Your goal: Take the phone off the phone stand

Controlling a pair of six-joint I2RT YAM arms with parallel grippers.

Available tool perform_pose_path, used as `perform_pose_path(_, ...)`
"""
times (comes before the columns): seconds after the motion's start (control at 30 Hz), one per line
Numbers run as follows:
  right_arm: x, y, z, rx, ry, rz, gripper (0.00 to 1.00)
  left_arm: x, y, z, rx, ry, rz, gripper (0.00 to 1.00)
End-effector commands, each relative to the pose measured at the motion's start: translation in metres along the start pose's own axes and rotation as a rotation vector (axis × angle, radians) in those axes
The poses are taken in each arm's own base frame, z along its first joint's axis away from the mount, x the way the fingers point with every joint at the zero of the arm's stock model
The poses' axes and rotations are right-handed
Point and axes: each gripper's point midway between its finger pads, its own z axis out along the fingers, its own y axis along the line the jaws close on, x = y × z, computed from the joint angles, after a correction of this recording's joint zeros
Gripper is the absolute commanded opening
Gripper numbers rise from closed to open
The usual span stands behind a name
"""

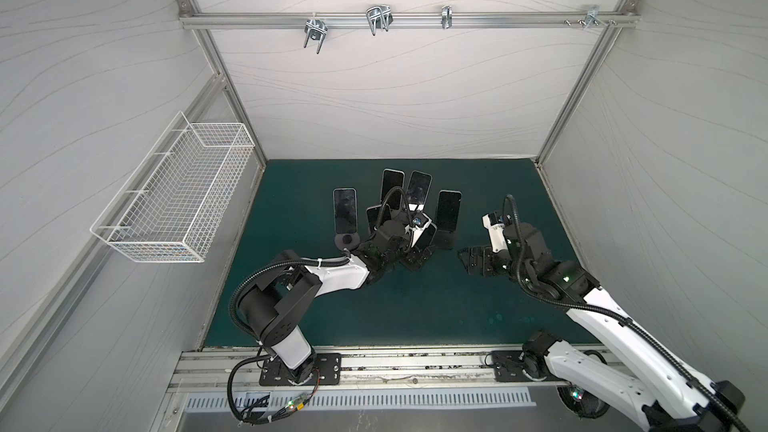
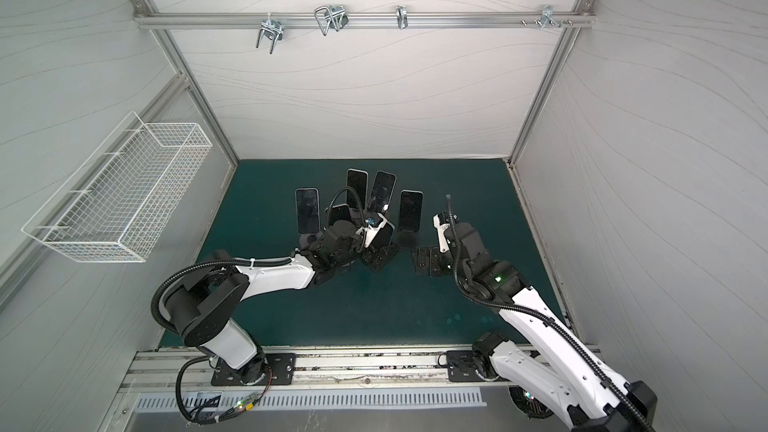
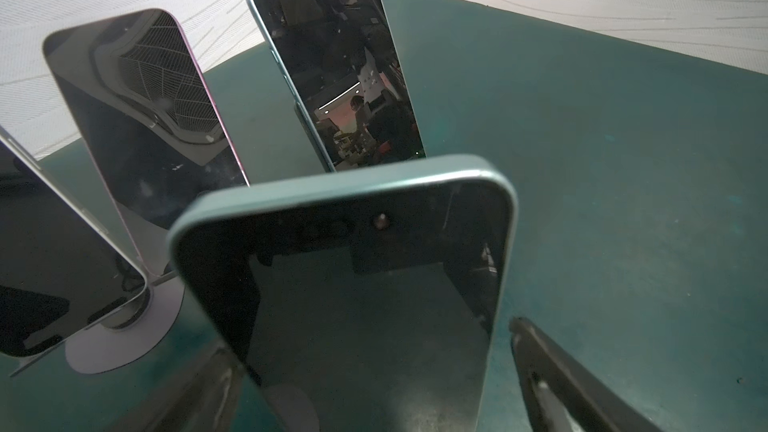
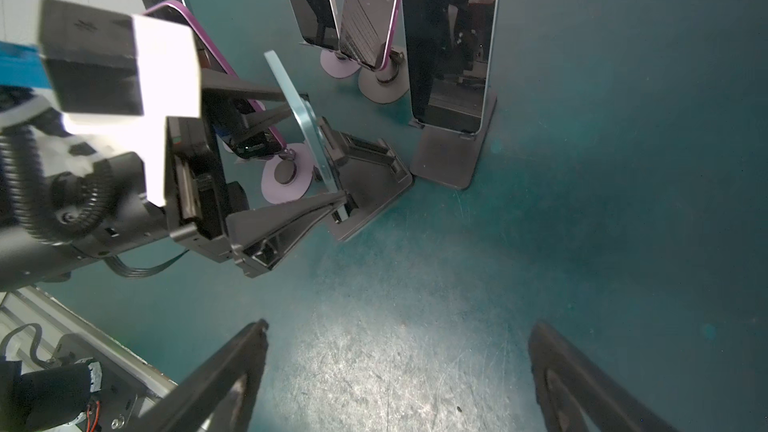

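black fingers of our left gripper stand spread wide on either side of the phone. one sits just off its edge, the other so near that we cannot tell if it touches; the jaws are not clamped on it. the phone is a slim slab with a pale blue-green frame, rounded corners and a dark glossy screen. it leans back on its black phone stand near the middle of the green mat. our right gripper hangs beside it over bare mat, jaws wide apart too.

beyond stand a pink-edged phone, a blue-edged phone and a silver-edged phone, the last cut off by the frame. the left wrist view crops the phone's lower end and hides the stand. in both top views our left wrist covers most of the phone.
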Motion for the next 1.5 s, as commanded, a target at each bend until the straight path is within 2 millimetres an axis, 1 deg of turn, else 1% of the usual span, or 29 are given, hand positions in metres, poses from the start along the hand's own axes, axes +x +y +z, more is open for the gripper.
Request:
perform_pose_path(0.0, -0.003, 0.000, -0.001, -0.008, -0.022, 0.030, 0.99, -0.015, 0.004, 0.004, -0.033, -0.056, 0.028, 0.98)
perform_pose_path(0.17, -0.009, 0.001, -0.001, -0.002, -0.018, 0.016, 0.99, -0.016, 0.006, 0.005, -0.041, -0.061, 0.029, 0.95)
perform_pose_path(0.3, -0.010, -0.002, -0.001, 0.004, -0.036, 0.015, 0.99, -0.016, 0.004, 0.009, -0.026, -0.056, 0.014, 0.94)
perform_pose_path(0.4, -0.009, -0.002, 0.001, -0.006, -0.052, 0.025, 0.99, -0.020, 0.005, 0.011, -0.031, -0.053, 0.005, 0.94)
perform_pose_path(0.53, -0.012, -0.003, 0.001, -0.006, -0.065, 0.033, 0.99, -0.025, 0.009, 0.008, -0.053, -0.064, 0.007, 0.93)
perform_pose_path(0.67, -0.018, -0.002, -0.002, -0.005, -0.075, 0.029, 0.99, -0.023, 0.010, 0.007, -0.060, -0.059, 0.019, 0.92)
perform_pose_path(0.77, -0.020, -0.002, -0.005, -0.004, -0.084, 0.030, 0.99, -0.026, 0.010, 0.006, -0.060, -0.067, 0.013, 0.89)
perform_pose_path(1.13, -0.016, -0.006, -0.008, 0.005, -0.090, 0.054, 0.99, -0.027, 0.007, 0.008, -0.042, -0.075, -0.005, 0.82)
perform_pose_path(1.47, -0.020, -0.003, -0.009, -0.008, -0.102, 0.069, 0.99, -0.031, 0.006, 0.000, -0.039, -0.088, -0.013, 0.77)
